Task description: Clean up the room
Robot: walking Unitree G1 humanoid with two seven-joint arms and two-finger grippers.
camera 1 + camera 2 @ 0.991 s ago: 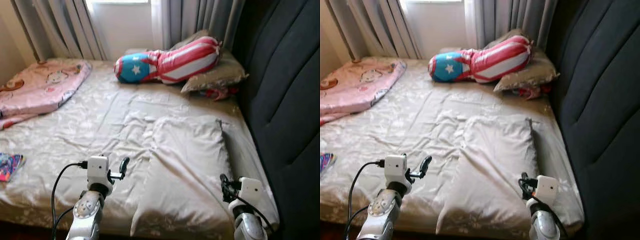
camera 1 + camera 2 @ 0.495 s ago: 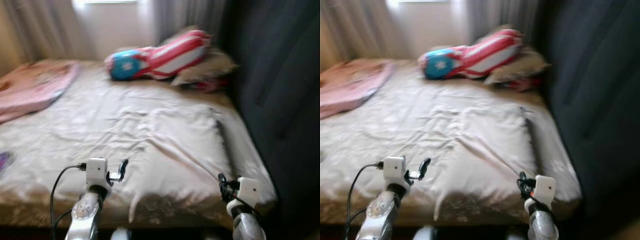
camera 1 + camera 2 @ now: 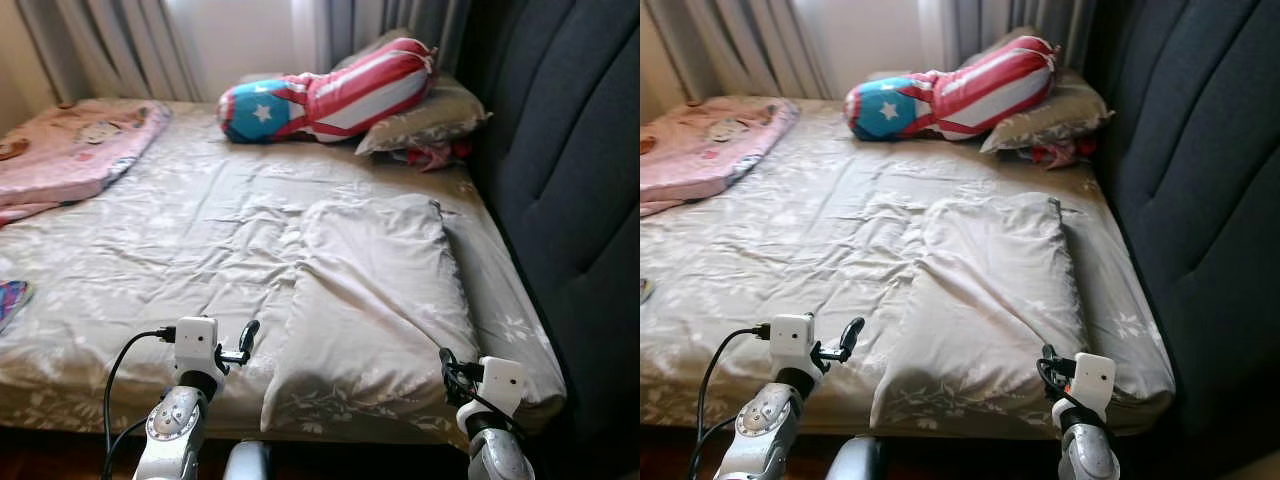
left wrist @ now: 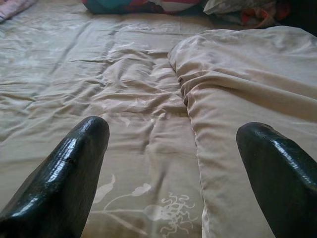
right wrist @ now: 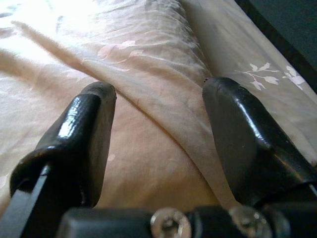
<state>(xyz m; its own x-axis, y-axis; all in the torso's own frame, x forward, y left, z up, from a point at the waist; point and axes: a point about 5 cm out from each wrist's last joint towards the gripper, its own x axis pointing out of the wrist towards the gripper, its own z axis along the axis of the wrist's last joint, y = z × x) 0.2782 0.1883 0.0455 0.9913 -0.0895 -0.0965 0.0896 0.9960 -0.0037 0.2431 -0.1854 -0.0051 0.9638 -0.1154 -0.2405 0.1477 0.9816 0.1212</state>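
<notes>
A beige pillow (image 3: pixel 375 290) lies flat on the wrinkled beige bed sheet (image 3: pixel 180 250), near the bed's front right corner. My left gripper (image 3: pixel 248 335) hangs open just before the bed's front edge, left of the pillow; in the left wrist view its fingertips (image 4: pixel 74 163) frame the sheet and the pillow's edge (image 4: pixel 237 99). My right gripper (image 3: pixel 447 365) is open at the pillow's front right corner, and its fingers (image 5: pixel 84 134) straddle the pillow's fabric (image 5: pixel 153 94) without closing on it.
A stars-and-stripes bolster (image 3: pixel 330 95) rests on a grey-brown pillow (image 3: pixel 430 120) at the head, with a red cloth (image 3: pixel 432 156) beside them. A pink blanket (image 3: pixel 70 150) lies far left, and a colourful item (image 3: pixel 10 300) at the left edge. A dark padded headboard (image 3: pixel 570 180) rises on the right.
The camera has shifted, with blur in between; the bed's front edge and the floor below it now show. Both grippers stay open but have moved lower. Nothing on the bed moved.
</notes>
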